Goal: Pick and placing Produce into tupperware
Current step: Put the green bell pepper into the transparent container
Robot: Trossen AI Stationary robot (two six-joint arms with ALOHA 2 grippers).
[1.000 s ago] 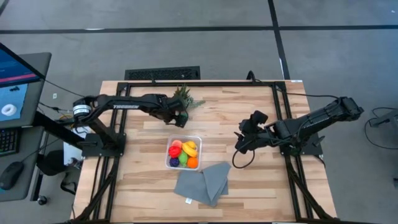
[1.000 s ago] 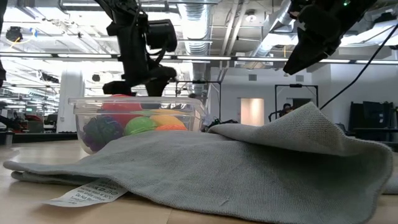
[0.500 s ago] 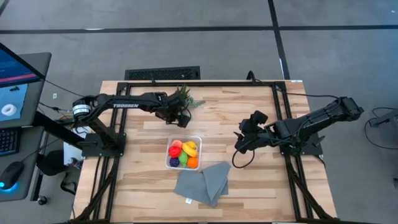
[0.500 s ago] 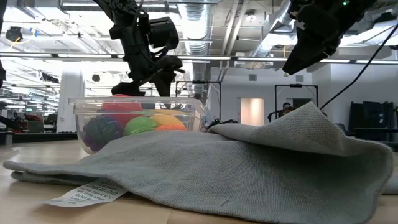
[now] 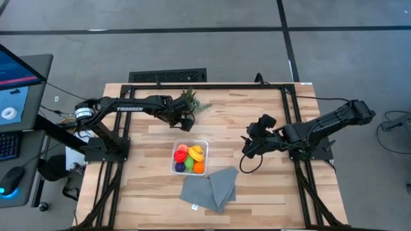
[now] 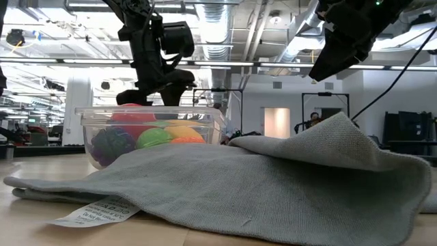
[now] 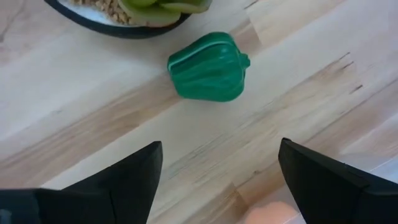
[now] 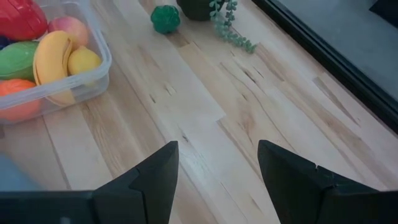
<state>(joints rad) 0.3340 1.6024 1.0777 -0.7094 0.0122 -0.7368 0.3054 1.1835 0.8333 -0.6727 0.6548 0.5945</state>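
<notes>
Between the earlier frames and now only the left arm shifts a little beside the potted plant (image 5: 190, 99), while the right arm waits unmoved. Largest first, the tabletop (image 5: 257, 192) carries the folded grey cloth (image 5: 209, 187), then the tupperware (image 5: 205, 142) just beside it, already holding most of the produce (red, yellow banana, lime green, purple, peach-pink and orange pieces). One piece is left out: the dark green pepper (image 7: 208, 67), lying on the wood next to the plant's dark pot (image 7: 115, 28). The left gripper (image 7: 217, 168) hovers over it, fingers spread and empty, the pepper ahead of the gap rather than between them. The right gripper (image 8: 217, 165) hangs well apart over bare wood, fingers likewise spread and holding nothing. My worry is the pot: with the pepper so near its edge, a descending finger could strike the rim or nudge the rounded pepper so it rolls away, or catch the plant's leaves.
</notes>
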